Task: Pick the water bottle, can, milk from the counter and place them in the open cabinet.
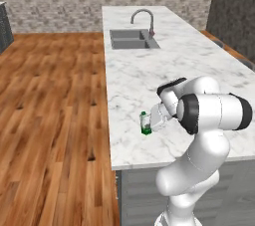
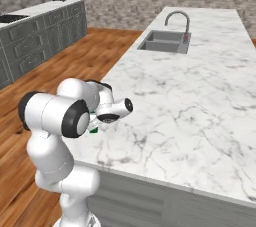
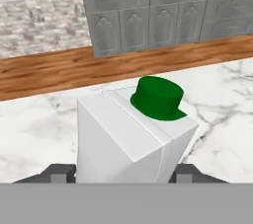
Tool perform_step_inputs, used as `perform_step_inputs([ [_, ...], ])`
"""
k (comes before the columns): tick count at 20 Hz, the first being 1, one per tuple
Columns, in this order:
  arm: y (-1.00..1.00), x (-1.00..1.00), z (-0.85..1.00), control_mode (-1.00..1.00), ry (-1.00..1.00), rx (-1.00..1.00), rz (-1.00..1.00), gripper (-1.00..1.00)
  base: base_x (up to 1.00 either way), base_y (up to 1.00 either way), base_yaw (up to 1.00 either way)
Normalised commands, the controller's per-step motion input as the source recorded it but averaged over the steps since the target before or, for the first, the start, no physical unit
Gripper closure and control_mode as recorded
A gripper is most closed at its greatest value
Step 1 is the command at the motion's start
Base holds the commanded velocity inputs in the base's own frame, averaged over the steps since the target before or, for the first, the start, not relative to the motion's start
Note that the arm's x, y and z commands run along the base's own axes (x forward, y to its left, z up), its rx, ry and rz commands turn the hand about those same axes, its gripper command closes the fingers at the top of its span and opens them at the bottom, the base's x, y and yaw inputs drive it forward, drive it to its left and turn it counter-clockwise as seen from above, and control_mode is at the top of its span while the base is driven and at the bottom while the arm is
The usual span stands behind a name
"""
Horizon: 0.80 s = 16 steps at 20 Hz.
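Straddling the milk (image 3: 133,134) low in the frame, the claw (image 3: 121,172) flanked its sides for lifting off the tabletop (image 1: 149,70); whether it had gripped, unclear.

The counter (image 1: 149,65) is showing white marble with grey veins. The milk (image 3: 133,134) is looking white on its top faces, with a round green cap; from the left base view it is showing green low down. The floor (image 1: 50,100) is brown wood planks. The sink (image 1: 132,39) and faucet (image 1: 142,17) are grey. The arm (image 1: 199,120) is white with black joints
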Motion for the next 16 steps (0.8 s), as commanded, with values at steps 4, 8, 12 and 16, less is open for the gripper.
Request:
perform_step_inputs([
  [4, 0.00, -0.01, 0.00, -1.00, 0.00, 0.00, 0.00, 1.00, 0.00, 0.00, 0.00],
  [8, 0.03, -0.24, 0.35, -1.00, -0.09, 0.00, 0.00, 1.00, 0.00, 0.00, 0.00],
  [12, 0.13, -0.30, 0.81, -1.00, -0.10, 0.00, 0.00, 1.00, 0.00, 0.00, 0.00],
  [16, 0.20, -0.18, 1.00, -1.00, 0.00, 0.00, 0.00, 1.00, 0.00, 0.00, 0.00],
])
